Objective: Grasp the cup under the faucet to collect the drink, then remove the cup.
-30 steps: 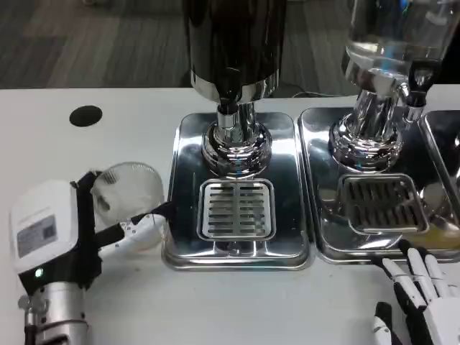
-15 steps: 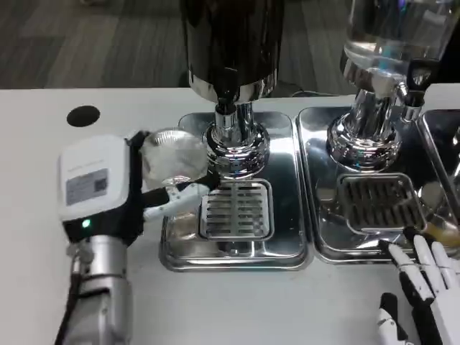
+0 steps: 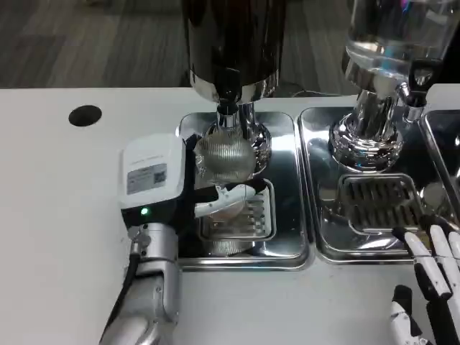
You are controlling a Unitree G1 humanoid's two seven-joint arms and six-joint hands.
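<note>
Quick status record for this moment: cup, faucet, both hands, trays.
cup: clear cup, held over the drip grate of the left tray
faucet: chrome spout of the dark dispenser, directly above the cup
left hand: left hand grips the cup from the left side
right hand: right hand at the lower right, fingers apart, holding nothing
second dispenser: clear dispenser on the right tray, nothing under its tap
flow: cannot tell whether drink is pouring
</note>
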